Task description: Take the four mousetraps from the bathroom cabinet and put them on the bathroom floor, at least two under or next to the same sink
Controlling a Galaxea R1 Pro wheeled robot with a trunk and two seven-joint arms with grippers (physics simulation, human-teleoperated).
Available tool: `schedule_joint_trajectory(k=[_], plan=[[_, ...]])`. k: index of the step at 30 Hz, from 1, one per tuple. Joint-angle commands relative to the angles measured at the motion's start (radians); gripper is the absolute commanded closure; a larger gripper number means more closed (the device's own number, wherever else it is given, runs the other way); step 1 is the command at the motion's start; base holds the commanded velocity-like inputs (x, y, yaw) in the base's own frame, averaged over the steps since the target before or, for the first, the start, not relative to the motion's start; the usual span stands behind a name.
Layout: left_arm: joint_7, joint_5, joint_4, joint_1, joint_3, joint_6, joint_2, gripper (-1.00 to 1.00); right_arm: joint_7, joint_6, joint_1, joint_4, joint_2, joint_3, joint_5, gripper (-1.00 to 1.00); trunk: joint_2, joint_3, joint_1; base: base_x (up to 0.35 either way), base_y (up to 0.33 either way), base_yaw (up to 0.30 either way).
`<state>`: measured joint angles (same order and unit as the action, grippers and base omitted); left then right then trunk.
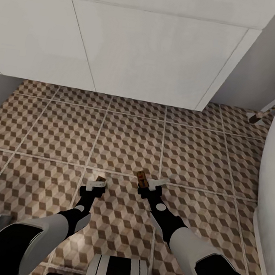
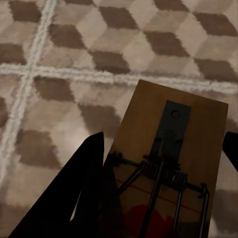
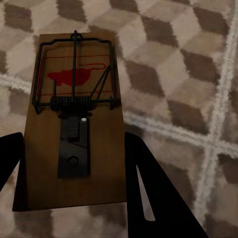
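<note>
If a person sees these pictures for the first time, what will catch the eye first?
Probably the two mousetraps, one held in each tool: the left tool grips a mousetrap, and the right tool grips another mousetrap, both low over the cube-patterned bathroom floor. Beyond them stands the white vanity.

In the head view, the left gripper (image 1: 97, 184) covers most of its mousetrap (image 1: 101, 179), leaving a brown corner. The right gripper (image 1: 150, 187) hides the near end of the second mousetrap (image 1: 141, 176), whose metal parts are too small to read. The left wrist view cuts off that trap's (image 2: 168, 168) red spot. The white vanity (image 1: 124, 44) is cropped above, its basin unseen.
</note>
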<state>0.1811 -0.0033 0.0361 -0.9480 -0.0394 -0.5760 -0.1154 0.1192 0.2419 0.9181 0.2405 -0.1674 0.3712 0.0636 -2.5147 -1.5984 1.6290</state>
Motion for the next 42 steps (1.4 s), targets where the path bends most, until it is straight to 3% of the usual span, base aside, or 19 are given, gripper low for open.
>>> schedule_joint_trajectory(k=[1, 12, 20, 25, 27, 28, 30, 31, 32, 34, 37, 40, 42], plan=[[0.006, -0.001, 0.004, -0.001, -0.005, -0.005, -0.001, 1.0, 0.01, 0.003, 0.001, -0.001, 0.0, 0.009, 0.009, 1.0, 0.0, -0.001, 0.0, 0.0, 0.0, 0.017], [0.013, -0.001, 0.002, 0.007, -0.005, -0.004, -0.011, 1.0, 0.037, 0.008, 0.001, -0.001, 0.002, 0.009, 0.008, 1.0, 0.0, -0.001, 0.0, 0.0, 0.0, 0.004], [0.011, -0.001, 0.0, 0.008, -0.005, -0.006, -0.012, 1.0, 0.052, 0.12, 0.001, 0.0, 0.022, 0.009, 0.01, 1.0, 0.0, -0.001, 0.0, 0.0, 0.0, 0.0], [0.012, -0.002, -0.087, 0.008, -0.005, 0.01, -0.014, 1.0, 0.053, 0.135, 0.001, 0.018, 0.021, 0.008, 0.009, 1.0, 0.0, -0.001, 0.0, 0.0, 0.0, 0.0], [0.013, -0.001, -0.174, 0.008, -0.006, 0.067, -0.013, 1.0, 0.055, 0.134, 0.001, 0.033, 0.019, 0.008, 0.009, 1.0, 0.0, -0.001, 0.0, 0.0, 0.0, 0.0], [0.013, 0.0, -0.249, 0.008, -0.006, 0.145, -0.013, 1.0, 0.057, 0.133, 0.001, 0.053, 0.019, 0.008, 0.008, 1.0, 0.0, -0.001, 0.0, 0.0, 0.0, 0.0], [0.01, 0.001, -0.444, 0.008, -0.007, 0.378, -0.011, 1.0, 0.068, 0.126, 0.001, 0.115, 0.019, 0.007, 0.008, 1.0, 0.0, -0.001, 0.0, 0.0, 0.0, 0.0], [0.001, 0.004, -0.599, 0.008, -0.007, 0.58, -0.009, 1.0, 0.08, 0.097, 0.001, 0.171, 0.021, 0.007, 0.007, 1.0, 0.0, -0.001, 0.0, 0.0, 0.0, 0.0], [-0.009, 0.005, -0.691, 0.008, -0.007, 0.702, -0.008, 1.0, 0.087, 0.06, 0.001, 0.212, 0.023, 0.007, 0.007, 1.0, 0.0, -0.001, 0.0, 0.0, 0.0, 0.0], [-0.03, 0.006, -0.827, 0.007, -0.006, 0.866, -0.008, 1.0, 0.095, -0.043, 0.001, 0.3, 0.028, 0.006, 0.007, 1.0, 0.0, -0.001, 0.0, 0.0, 0.0, 0.0], [-0.043, 0.007, -0.959, 0.0, -0.005, 0.974, -0.009, 1.0, 0.1, -0.199, 0.001, 0.429, 0.032, 0.005, 0.007, 1.0, 0.0, -0.001, 0.0, 0.0, 0.0, 0.0], [-0.044, 0.004, -1.025, -0.01, -0.005, 1.087, -0.013, 1.0, 0.102, -0.264, 0.003, 0.491, 0.041, 0.004, 0.006, 1.0, 0.0, -0.001, 0.0, 0.0, 0.0, 0.0], [-0.042, 0.004, -1.028, -0.029, -0.005, 1.126, -0.014, 1.0, 0.103, -0.294, 0.006, 0.499, 0.043, 0.004, 0.006, 1.0, 0.0, -0.001, 0.0, 0.0, 0.0, 0.0]])
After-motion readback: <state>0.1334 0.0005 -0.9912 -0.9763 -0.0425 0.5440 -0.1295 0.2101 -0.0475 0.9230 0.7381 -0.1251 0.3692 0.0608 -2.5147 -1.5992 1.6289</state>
